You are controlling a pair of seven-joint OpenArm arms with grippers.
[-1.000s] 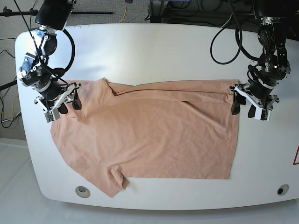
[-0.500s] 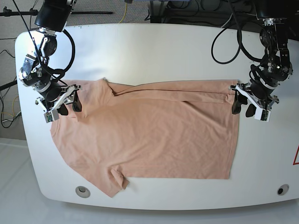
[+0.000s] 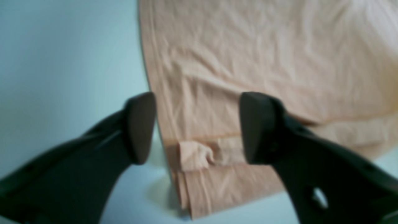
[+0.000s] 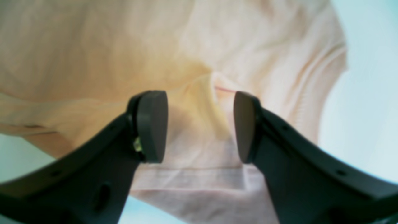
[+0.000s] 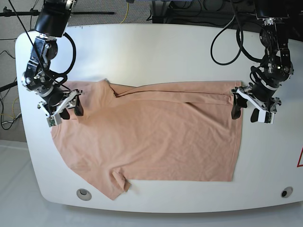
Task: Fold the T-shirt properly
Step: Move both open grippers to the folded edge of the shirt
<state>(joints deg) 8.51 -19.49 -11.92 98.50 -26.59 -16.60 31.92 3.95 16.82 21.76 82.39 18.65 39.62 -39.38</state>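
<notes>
The peach T-shirt [image 5: 151,135] lies flat on the white table [image 5: 165,52], its far part folded over along the top edge. One sleeve [image 5: 116,184] sticks out toward the near edge. My left gripper [image 5: 245,112] stands open over the shirt's far right corner. In the left wrist view its fingertips [image 3: 140,127] straddle the folded hem corner [image 3: 199,155] of the T-shirt [image 3: 264,56] without pinching it. My right gripper [image 5: 69,112] hangs open at the shirt's left end. Its fingers [image 4: 152,124] are spread over the T-shirt [image 4: 199,146] with nothing held.
Two round grommets [image 5: 84,193] [image 5: 286,192] sit near the table's front corners. A red mark [image 5: 299,158] shows at the right edge. Cables and stands [image 5: 189,9] crowd the floor behind the table.
My left gripper's jaws have spread wider over the shirt's corner and it has shifted slightly left. The right arm has leaned a little. The shirt lies as before.
</notes>
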